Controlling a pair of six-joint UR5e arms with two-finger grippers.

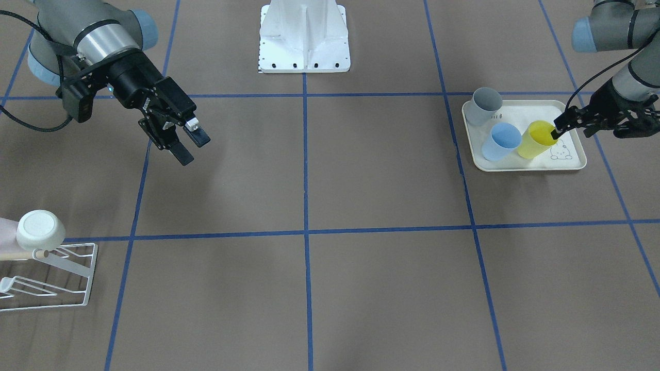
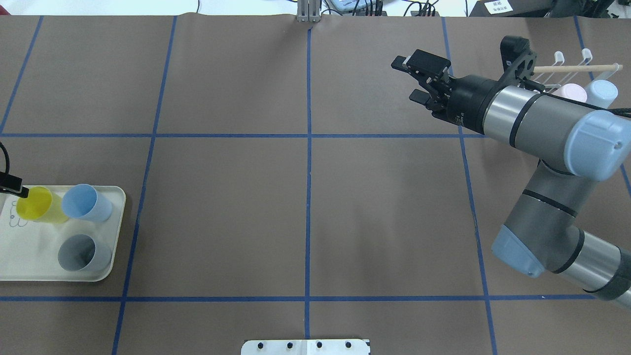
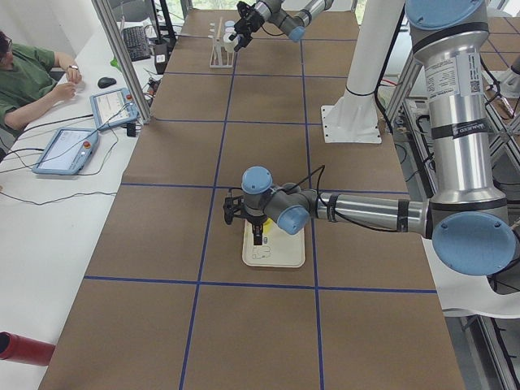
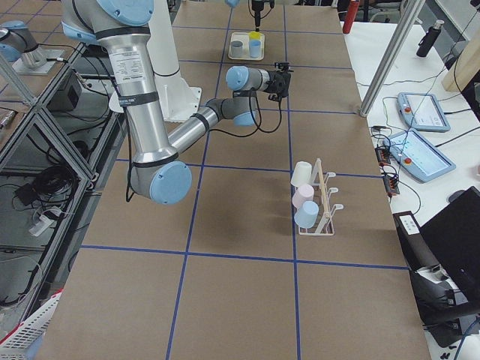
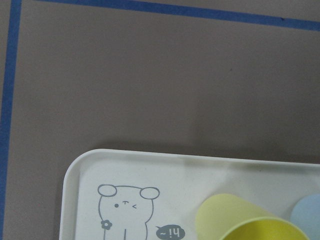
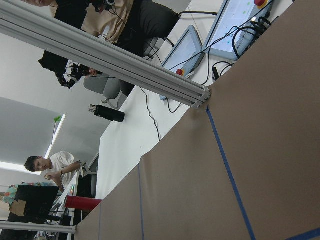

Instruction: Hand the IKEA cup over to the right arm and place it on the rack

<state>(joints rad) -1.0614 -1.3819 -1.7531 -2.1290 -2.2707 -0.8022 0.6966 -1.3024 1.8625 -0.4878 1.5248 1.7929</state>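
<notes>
Yellow cup (image 1: 535,142) sits at left gripper (image 1: 558,129) tips, grip unclear; right gripper (image 1: 195,148) spread, empty, well apart.

Cream tray (image 2: 29,261) holding yellow cup (image 2: 35,206), blue cup (image 2: 85,203) and grey cup (image 2: 81,253), openings up; right gripper (image 2: 405,80), jaws apart, and white rack (image 2: 567,69) well apart from tray.

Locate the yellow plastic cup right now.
Overhead view, far left: the yellow plastic cup sits on the cream rabbit-printed tray, beside the light-blue plastic cup, with the left gripper's fingers at its rim.
</notes>
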